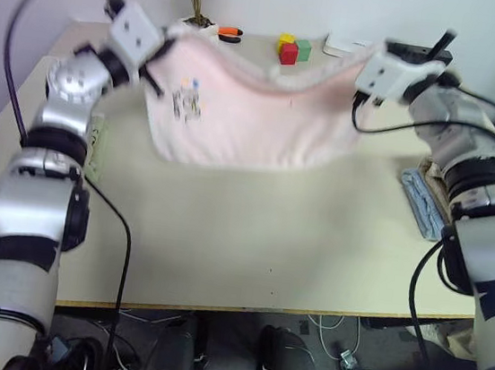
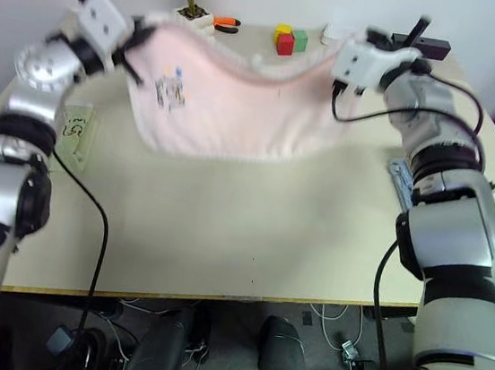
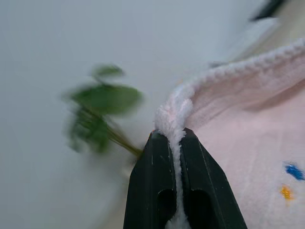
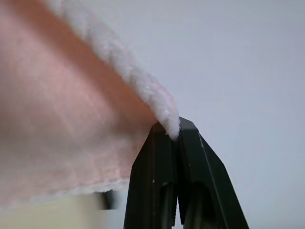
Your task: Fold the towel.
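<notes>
Holding the towel [image 1: 256, 114] up by its two top corners, I have it stretched between my hands above the far half of the table [image 1: 248, 257]. My left gripper [image 3: 176, 143] is pinched tight on the white trim of the left corner, and my right gripper [image 4: 174, 131] is clamped just as tight on the right corner's trim. The cloth sags in the middle and hangs as one open sheet, its lower edge just over the tabletop, the little cartoon print [image 1: 186, 101] towards my left side. I judge the fold has not begun: no layer lies over another. What is left is nearly everything: laying it down, bringing one edge over to meet the opposite one, and flattening it.
</notes>
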